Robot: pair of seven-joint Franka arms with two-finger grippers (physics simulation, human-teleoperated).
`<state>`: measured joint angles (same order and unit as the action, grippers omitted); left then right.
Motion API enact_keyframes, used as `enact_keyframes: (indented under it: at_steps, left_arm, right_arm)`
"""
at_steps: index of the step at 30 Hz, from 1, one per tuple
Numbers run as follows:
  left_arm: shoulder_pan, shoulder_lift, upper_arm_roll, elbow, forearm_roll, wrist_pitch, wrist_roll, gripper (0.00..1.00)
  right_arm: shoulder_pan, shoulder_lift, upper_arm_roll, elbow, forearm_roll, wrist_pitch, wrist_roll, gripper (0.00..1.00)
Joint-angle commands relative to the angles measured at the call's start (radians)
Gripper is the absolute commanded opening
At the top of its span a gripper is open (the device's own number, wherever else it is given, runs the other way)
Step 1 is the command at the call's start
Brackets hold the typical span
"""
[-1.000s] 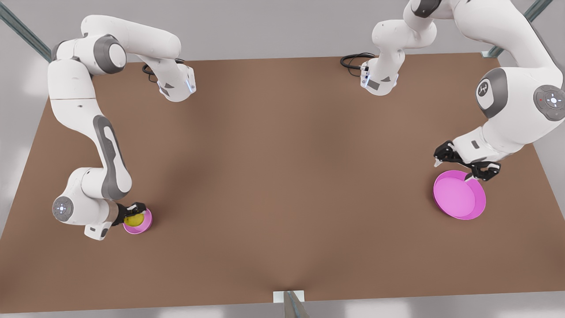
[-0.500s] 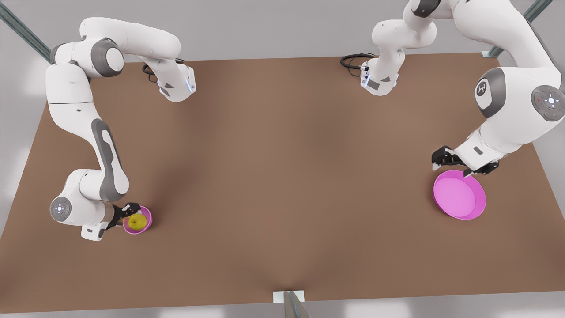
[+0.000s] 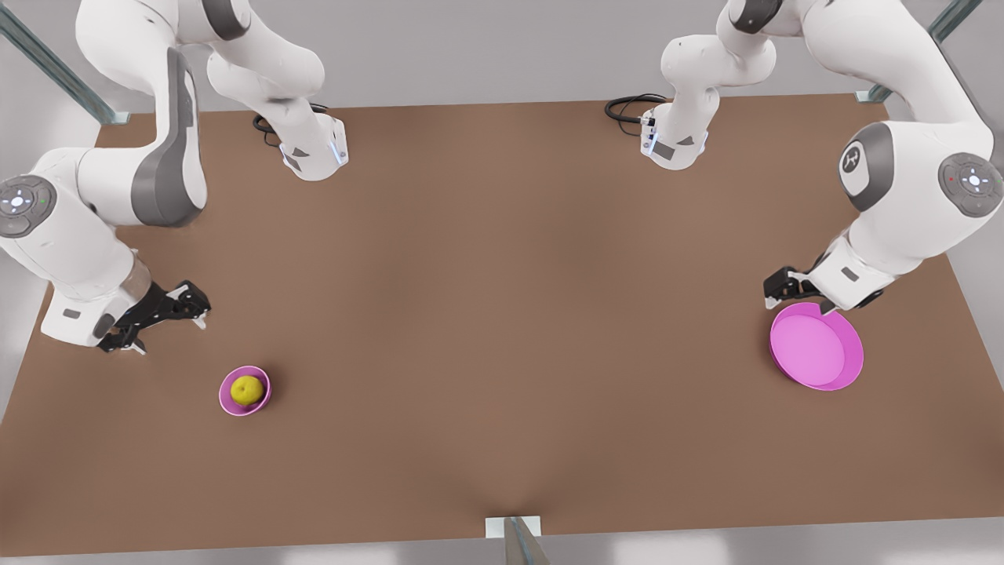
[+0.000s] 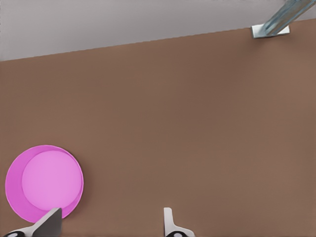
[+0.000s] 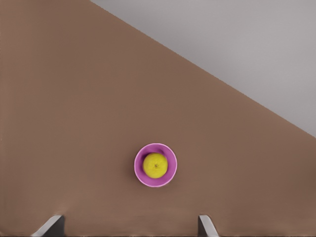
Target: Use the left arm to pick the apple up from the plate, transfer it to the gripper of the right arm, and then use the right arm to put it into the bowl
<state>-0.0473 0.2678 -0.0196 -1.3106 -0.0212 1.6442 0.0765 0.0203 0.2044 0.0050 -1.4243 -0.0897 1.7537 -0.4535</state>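
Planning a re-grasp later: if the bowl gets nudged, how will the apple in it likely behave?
The apple looks round and smooth, so it would probably roll, yet the bowl's raised wall should keep it in. The small bowl itself likely slides easily across the flat table.

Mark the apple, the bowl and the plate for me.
apple (image 3: 247, 389): front view, middle of the fruit's yellow-green top.
bowl (image 3: 225, 398): front view, bare pink rim beside the apple.
plate (image 3: 812, 353): front view, flat pink inner floor.
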Motion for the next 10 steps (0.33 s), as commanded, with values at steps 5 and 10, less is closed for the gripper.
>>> enact_keyframes:
  at_steps: [5, 10]
  left_arm:
    - [0.000, 0.001, 0.001, 0.004, 0.001, 0.013, -0.093, 1.00]
    - [0.000, 0.002, 0.001, 0.004, 0.001, 0.014, -0.093, 1.00]
  right_arm:
    - [0.055, 0.013, 0.003, 0.022, 0.008, -0.105, 0.523, 1.00]
    - [0.053, 0.016, 0.004, 0.024, 0.005, -0.102, 0.575, 1.00]
